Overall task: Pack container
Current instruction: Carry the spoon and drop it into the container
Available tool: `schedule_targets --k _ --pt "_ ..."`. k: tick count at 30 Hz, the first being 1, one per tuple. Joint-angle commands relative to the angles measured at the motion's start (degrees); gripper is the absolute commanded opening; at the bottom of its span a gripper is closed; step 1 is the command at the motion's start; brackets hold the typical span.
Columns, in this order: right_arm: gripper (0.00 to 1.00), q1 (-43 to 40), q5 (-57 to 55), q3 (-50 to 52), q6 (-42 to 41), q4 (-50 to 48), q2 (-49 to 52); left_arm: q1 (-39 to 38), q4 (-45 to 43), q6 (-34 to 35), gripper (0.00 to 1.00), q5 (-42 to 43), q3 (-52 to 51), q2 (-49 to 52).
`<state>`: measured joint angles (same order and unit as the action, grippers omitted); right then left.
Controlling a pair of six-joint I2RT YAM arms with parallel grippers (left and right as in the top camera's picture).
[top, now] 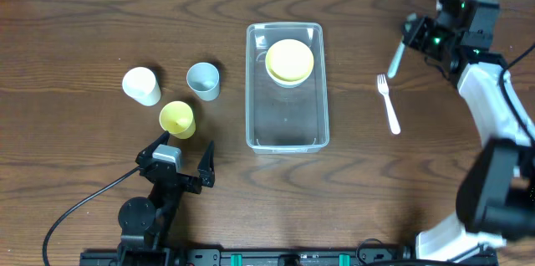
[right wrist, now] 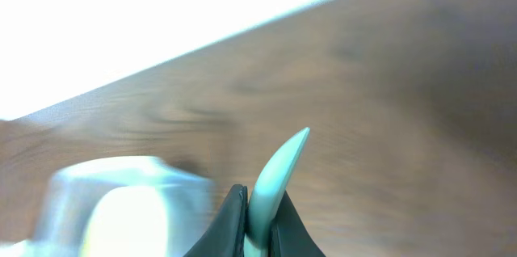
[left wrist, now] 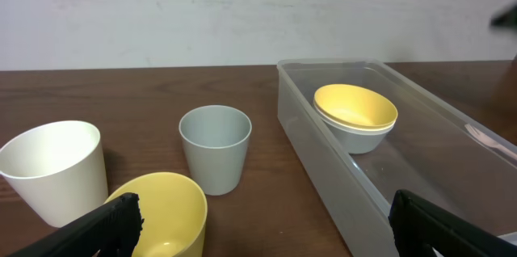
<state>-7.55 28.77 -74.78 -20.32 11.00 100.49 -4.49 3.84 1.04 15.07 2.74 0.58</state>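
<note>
Nearest the base, the left claw (top: 184, 150) stands wide apart just short of a yellow cup (top: 177, 119), with a grey cup (top: 203, 80) and a white cup (top: 141, 85) behind. Midway across the table (top: 84, 32) lies the container (top: 287, 120), holding a yellow bowl (top: 290, 58) nested in a white bowl (left wrist: 359, 141) at its far end. To its right lies a white fork (top: 389, 104). Beyond that, the right claw (top: 408, 35) is clamped on a pale green utensil (top: 394, 59).

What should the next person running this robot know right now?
The left end effector is open and empty, by the yellow cup.
The right end effector is shut on a pale green utensil.
Done: two stacked bowls sit in the container.
Left: pack the utensil, white fork, white cup, grey cup and yellow cup.
</note>
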Motion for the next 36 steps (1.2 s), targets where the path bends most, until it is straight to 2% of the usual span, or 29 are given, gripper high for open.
schedule_targets --k 1,9,15,36 --pt "0.01 5.79 2.80 -0.44 1.75 0.52 -4.55 0.31 0.83 -0.37 0.98 0.39 -1.64 -0.28" --pt "0.04 20.96 -8.11 -0.44 -1.11 -4.04 -4.68 0.31 0.83 -0.37 0.98 0.39 -1.64 -0.28" --pt "0.04 28.48 -14.91 -0.44 -3.43 -10.58 -1.81 0.31 0.83 -0.37 0.98 0.39 -1.64 -0.28" --pt "0.02 32.54 -14.82 -0.44 -7.15 -17.68 9.35 0.31 0.83 -0.37 0.98 0.39 -1.64 -0.28"
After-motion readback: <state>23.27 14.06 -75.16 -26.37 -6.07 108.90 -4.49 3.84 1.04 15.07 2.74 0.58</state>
